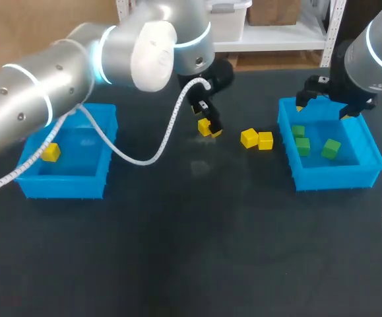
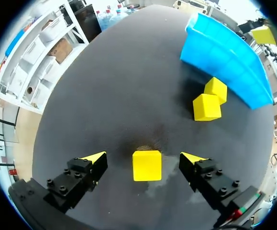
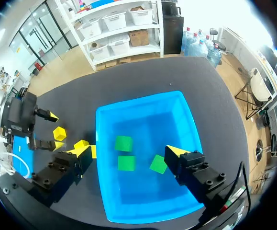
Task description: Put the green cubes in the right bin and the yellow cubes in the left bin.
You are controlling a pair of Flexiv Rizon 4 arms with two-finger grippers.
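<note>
Four yellow cubes and three green cubes are in view on the dark table [image 1: 191,264].

1. Left gripper [image 2: 145,159]: the fingers are apart and low over the table near its middle. The first yellow cube [image 2: 147,166] rests on the table between the two yellow tips. A gap shows on each side, and neither finger touches the cube.

2. Second yellow cube [image 1: 249,137] and third yellow cube [image 1: 265,140]: both rest on the table, touching each other. They lie between the left gripper and the right bin [image 1: 329,177], just beside the near wall of that bin.

3. Fourth yellow cube [image 1: 51,153]: it lies inside the left bin [image 1: 62,186], toward that bin's outer side.

4. Green cubes [image 3: 124,143]: all three lie on the floor of the right bin, close together but apart from one another.

5. Right gripper [image 3: 127,151]: the fingers are spread wide and hover above the right bin. The green cubes lie below, in the space between the two fingers, and are not touched.
</note>
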